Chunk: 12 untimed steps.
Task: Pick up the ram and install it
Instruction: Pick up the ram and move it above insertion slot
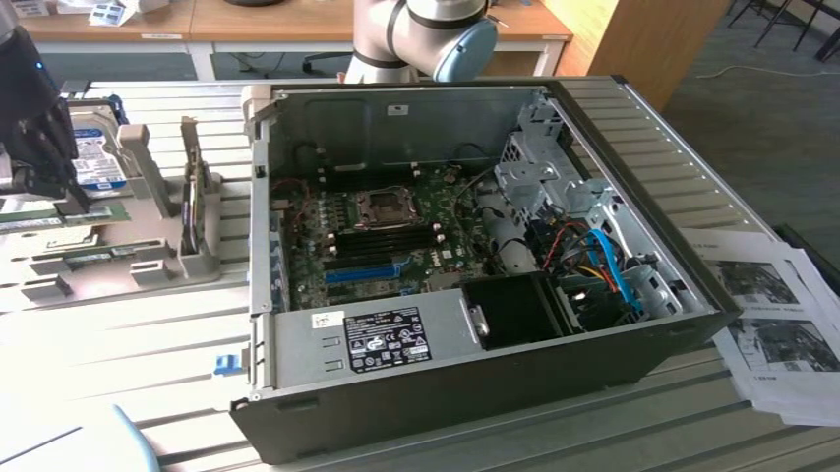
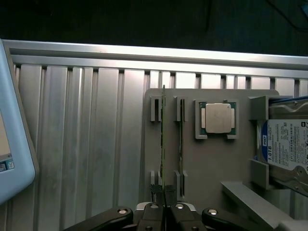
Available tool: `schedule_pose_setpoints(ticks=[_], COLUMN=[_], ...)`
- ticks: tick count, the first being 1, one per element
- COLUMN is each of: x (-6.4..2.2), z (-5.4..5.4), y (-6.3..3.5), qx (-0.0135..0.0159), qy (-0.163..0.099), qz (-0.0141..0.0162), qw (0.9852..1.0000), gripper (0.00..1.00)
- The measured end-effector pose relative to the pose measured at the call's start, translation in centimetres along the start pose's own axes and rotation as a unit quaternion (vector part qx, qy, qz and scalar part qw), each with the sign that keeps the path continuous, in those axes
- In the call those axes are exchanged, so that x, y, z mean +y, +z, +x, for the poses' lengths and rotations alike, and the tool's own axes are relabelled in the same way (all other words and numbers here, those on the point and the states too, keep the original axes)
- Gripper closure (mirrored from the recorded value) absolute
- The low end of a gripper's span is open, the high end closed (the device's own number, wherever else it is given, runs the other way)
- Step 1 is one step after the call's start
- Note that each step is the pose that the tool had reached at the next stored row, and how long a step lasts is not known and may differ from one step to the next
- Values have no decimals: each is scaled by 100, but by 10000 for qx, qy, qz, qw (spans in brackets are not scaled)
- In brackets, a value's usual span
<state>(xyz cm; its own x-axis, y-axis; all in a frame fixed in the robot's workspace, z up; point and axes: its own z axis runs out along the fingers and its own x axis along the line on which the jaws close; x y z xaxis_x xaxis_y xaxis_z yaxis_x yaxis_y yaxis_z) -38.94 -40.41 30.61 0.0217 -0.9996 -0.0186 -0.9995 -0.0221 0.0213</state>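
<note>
Jaws gripping thin green ram stick [image 2: 163, 139], stick held on edge above grey plastic holder [image 2: 211, 163], sitting at the exterior view's left.

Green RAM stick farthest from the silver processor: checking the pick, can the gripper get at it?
Likely yes: the gripper is shut near the middle of that thin green RAM stick; it is held clear of the grey slotted holder.

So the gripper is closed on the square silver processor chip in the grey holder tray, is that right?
No. The wrist view shows the gripper closed on a thin green ram stick held edgewise above the grey holder tray, not the square silver processor chip.
</note>
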Motion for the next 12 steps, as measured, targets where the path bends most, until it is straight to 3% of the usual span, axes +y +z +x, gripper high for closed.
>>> schedule_pose_setpoints(ticks=[12], x=[3], z=[-3], y=[-137], qx=[0], qy=[0], qz=[0], qw=[10000], gripper=[89])
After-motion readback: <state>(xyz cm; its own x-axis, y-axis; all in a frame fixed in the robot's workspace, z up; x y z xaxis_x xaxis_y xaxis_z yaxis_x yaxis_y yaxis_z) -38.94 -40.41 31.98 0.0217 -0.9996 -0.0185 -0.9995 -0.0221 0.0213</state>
